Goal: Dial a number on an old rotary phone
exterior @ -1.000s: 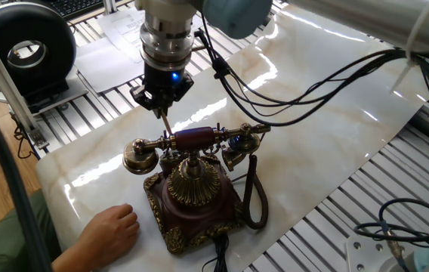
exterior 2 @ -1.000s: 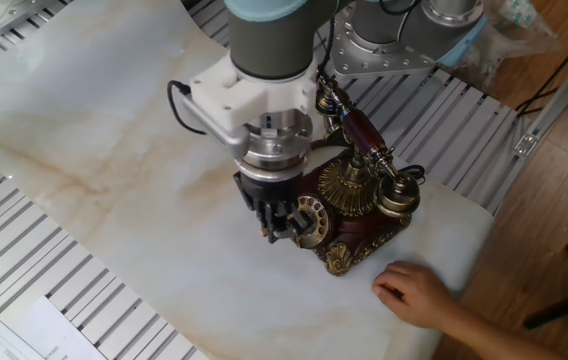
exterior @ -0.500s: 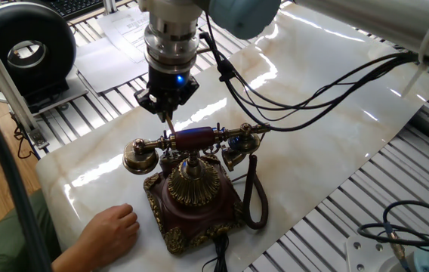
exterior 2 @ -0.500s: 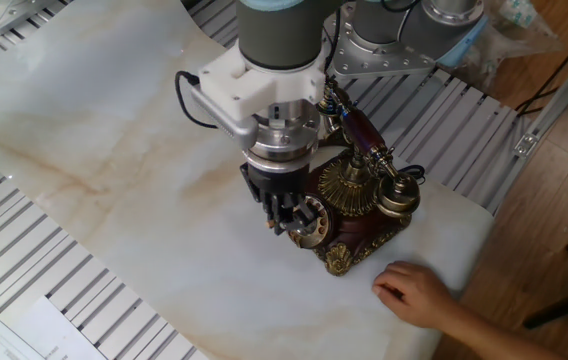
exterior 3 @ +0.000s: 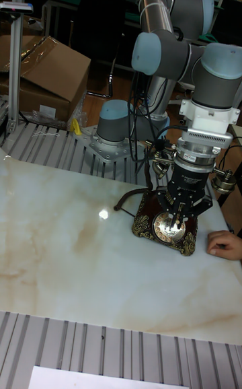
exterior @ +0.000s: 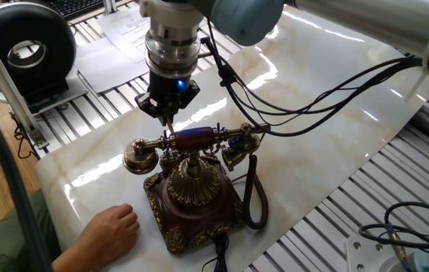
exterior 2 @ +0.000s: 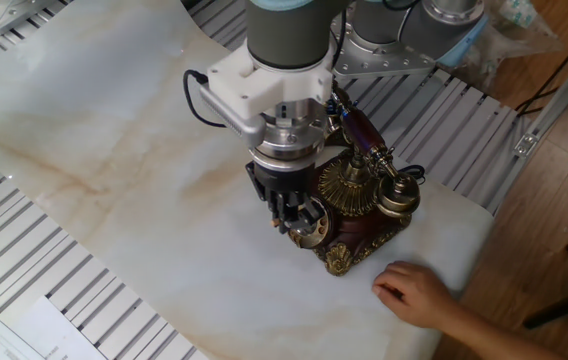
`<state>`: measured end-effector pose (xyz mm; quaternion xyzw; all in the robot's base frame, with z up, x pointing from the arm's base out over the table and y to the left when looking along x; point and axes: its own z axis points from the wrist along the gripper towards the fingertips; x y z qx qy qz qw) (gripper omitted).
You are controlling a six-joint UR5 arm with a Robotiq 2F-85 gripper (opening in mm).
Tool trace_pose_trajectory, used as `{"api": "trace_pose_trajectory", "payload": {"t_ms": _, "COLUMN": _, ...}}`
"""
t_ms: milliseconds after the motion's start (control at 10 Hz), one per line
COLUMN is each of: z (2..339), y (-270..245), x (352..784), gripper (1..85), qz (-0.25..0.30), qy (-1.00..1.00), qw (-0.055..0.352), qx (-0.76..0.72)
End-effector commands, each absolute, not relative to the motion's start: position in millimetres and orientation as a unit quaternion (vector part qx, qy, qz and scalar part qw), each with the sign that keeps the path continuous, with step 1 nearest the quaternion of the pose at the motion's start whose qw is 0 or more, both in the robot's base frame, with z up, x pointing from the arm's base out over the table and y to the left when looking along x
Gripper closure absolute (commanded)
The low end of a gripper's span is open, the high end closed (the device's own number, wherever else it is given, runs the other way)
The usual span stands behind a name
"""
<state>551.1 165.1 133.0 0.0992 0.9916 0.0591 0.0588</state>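
Gripper, one fixed view: black two-finger gripper [exterior: 168,113] points straight down behind the handset, a blue light glowing on its body; a thin pale rod runs from its tip to just behind the maroon grip. Whether the fingers are together or apart cannot be told from this side.
Phone, one fixed view: old rotary phone [exterior: 193,193] with dark maroon square base, ornate brass trim and brass dome stands on the glossy marble-patterned sheet [exterior: 328,143]; its maroon-and-brass handset [exterior: 192,140] lies level across the cradle, and the dark cord [exterior: 256,196] loops at the side.
Room, one fixed view: a person's bare hand [exterior: 109,230] rests loosely curled on the sheet just beside the base's corner; black cables hang from the arm over the far side; the sheet's edge meets slotted aluminium rails.
Gripper, other fixed view: gripper [exterior 2: 292,212] stands over the brass rotary dial [exterior 2: 309,228], its dark fingers close together, the tips at the dial face.
Room, other fixed view: broad bare sheet lies on the side away from the phone; the hand [exterior 2: 414,293] lies near the front brass corner.
Gripper, tall fixed view: gripper [exterior 3: 180,213] tips reach the upper part of the dial [exterior 3: 169,226]; the fingers look nearly closed.
Phone, tall fixed view: phone [exterior 3: 144,222] sits toward one side of the sheet, near the arm's base.
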Motion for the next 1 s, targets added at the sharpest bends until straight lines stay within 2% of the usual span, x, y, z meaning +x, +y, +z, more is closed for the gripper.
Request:
{"api": "trace_pose_trajectory", "payload": {"t_ms": 0, "z": 131.3, "y": 165.6, "x": 549.8, "gripper": 84.3, "qz": 0.065, "qy": 0.991, "qw": 0.058, "qx": 0.101}}
{"api": "trace_pose_trajectory", "payload": {"t_ms": 500, "z": 122.6, "y": 169.3, "x": 547.1, "gripper": 84.3, "qz": 0.064, "qy": 0.991, "qw": 0.057, "qx": 0.103}}
{"api": "trace_pose_trajectory", "payload": {"t_ms": 900, "z": 130.0, "y": 162.1, "x": 550.4, "gripper": 84.3, "qz": 0.060, "qy": 0.993, "qw": 0.053, "qx": 0.092}}
